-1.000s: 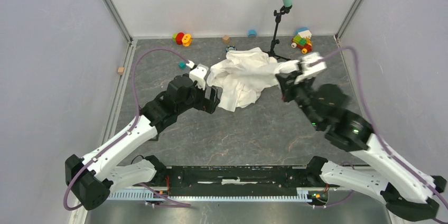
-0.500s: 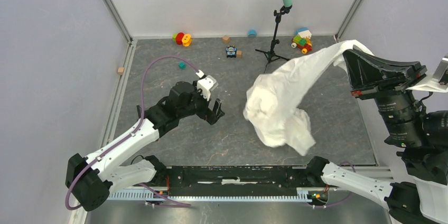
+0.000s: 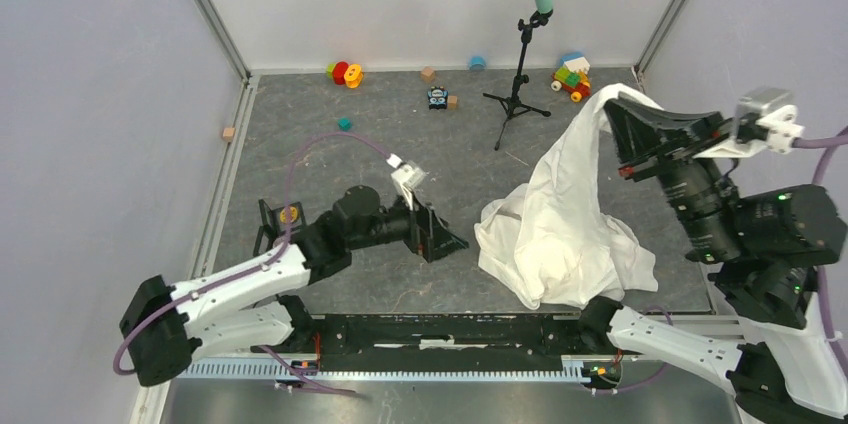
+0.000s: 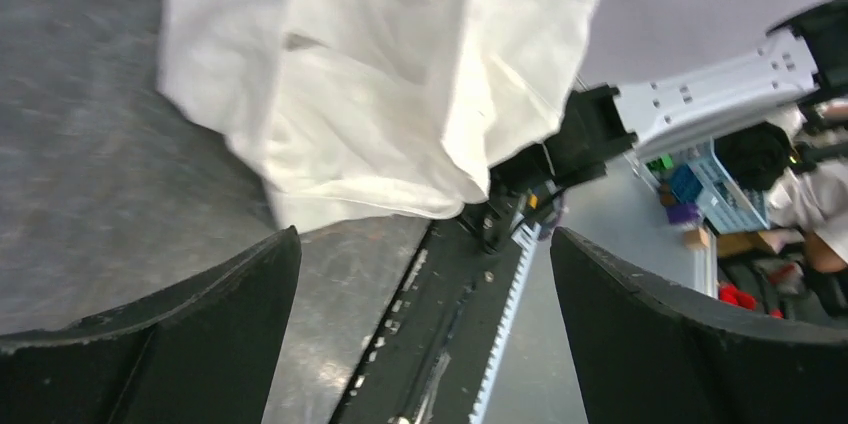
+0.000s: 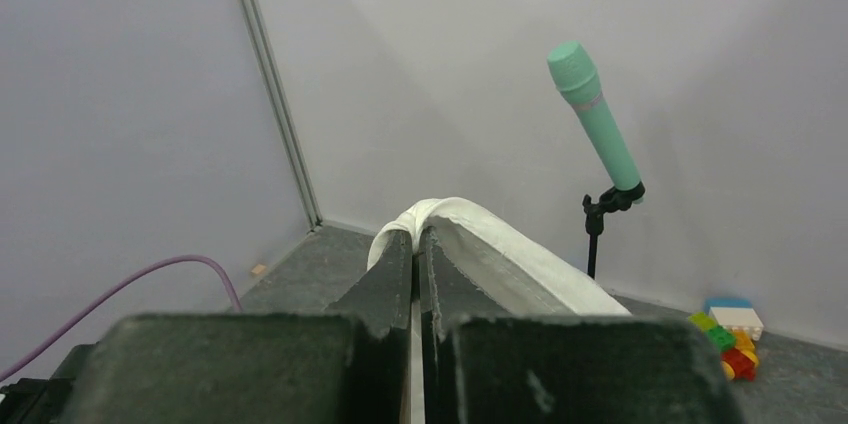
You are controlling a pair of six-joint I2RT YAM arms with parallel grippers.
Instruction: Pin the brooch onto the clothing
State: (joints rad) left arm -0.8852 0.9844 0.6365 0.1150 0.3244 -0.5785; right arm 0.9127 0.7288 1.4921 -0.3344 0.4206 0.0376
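Note:
The white shirt (image 3: 565,214) hangs from my right gripper (image 3: 612,109), which is raised at the right. Its lower part rests bunched on the grey table near the front edge. In the right wrist view the gripper (image 5: 417,239) is shut on a fold of the shirt (image 5: 480,229). My left gripper (image 3: 445,239) is open and empty, low over the table just left of the shirt. In the left wrist view its gripper (image 4: 420,344) faces the shirt (image 4: 380,94). A small black stand with a yellow-orange round piece (image 3: 288,213) sits beside the left arm. I cannot tell if it is the brooch.
A teal microphone on a black tripod (image 3: 525,54) stands at the back. Toys lie along the back wall: a red-yellow toy (image 3: 345,73), coloured bricks (image 3: 572,76), small blocks. A teal cube (image 3: 343,123) and a wooden block (image 3: 228,132) lie at the left. The black rail (image 3: 440,329) runs along the front edge.
The left gripper moved nearer and to the right. The right gripper lifted the shirt off the table's middle and swung it right; its lower part now rests front right.

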